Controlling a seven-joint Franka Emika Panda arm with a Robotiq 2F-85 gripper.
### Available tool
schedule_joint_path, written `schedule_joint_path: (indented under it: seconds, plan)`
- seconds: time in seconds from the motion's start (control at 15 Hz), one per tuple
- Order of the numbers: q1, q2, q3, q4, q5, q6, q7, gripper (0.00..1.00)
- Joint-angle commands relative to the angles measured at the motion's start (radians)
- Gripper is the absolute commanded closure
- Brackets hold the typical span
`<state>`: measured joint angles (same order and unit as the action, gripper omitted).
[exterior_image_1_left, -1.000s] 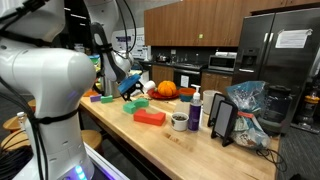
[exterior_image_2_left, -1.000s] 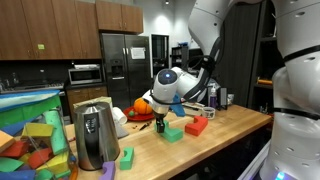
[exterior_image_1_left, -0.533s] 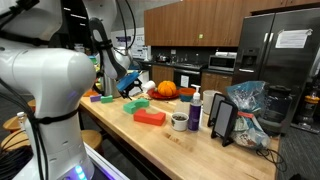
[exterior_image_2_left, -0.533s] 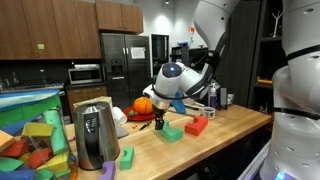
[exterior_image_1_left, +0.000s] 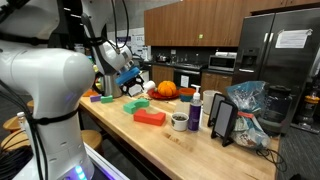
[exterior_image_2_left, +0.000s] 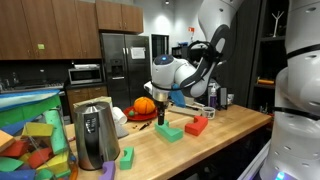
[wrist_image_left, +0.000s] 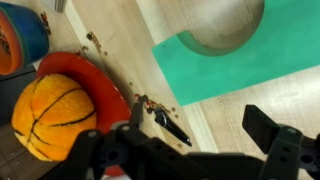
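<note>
My gripper (wrist_image_left: 200, 135) is open and empty. It hangs above the wooden counter (wrist_image_left: 215, 105), also seen in both exterior views (exterior_image_1_left: 131, 81) (exterior_image_2_left: 161, 99). Just below it lies a small dark pen-like object (wrist_image_left: 170, 126) among crumbs. A green block with an arched cut-out (wrist_image_left: 240, 50) lies beyond the fingers and shows in both exterior views (exterior_image_1_left: 137, 105) (exterior_image_2_left: 168, 131). An orange ball (wrist_image_left: 55, 115) sits on a red plate (wrist_image_left: 95, 75) to one side, and shows in both exterior views (exterior_image_1_left: 166, 89) (exterior_image_2_left: 145, 105).
A red block (exterior_image_1_left: 150, 117) (exterior_image_2_left: 196, 126) lies near the green one. A purple bottle (exterior_image_1_left: 195, 108), a small cup (exterior_image_1_left: 179, 121), a black stand (exterior_image_1_left: 222, 120) and a plastic bag (exterior_image_1_left: 250, 105) stand along the counter. A metal kettle (exterior_image_2_left: 92, 135) and a bin of coloured blocks (exterior_image_2_left: 30, 130) stand at one end.
The arm has lifted, and the gripper has risen away from the counter above the green block. The objects on the counter have not moved.
</note>
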<state>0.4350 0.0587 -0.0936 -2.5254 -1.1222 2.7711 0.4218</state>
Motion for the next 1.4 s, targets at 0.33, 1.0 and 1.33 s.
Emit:
schedule_joint_path:
  seconds: [0.33, 1.0, 1.33]
  plan:
    - [-0.231, -0.036, 0.156, -0.014, 0.328, -0.057, -0.323, 0.00]
    - [-0.226, 0.045, 0.115, -0.022, 0.430, 0.110, -0.427, 0.00]
    - [-0.238, 0.071, 0.118, -0.019, 0.484, 0.147, -0.493, 0.00]
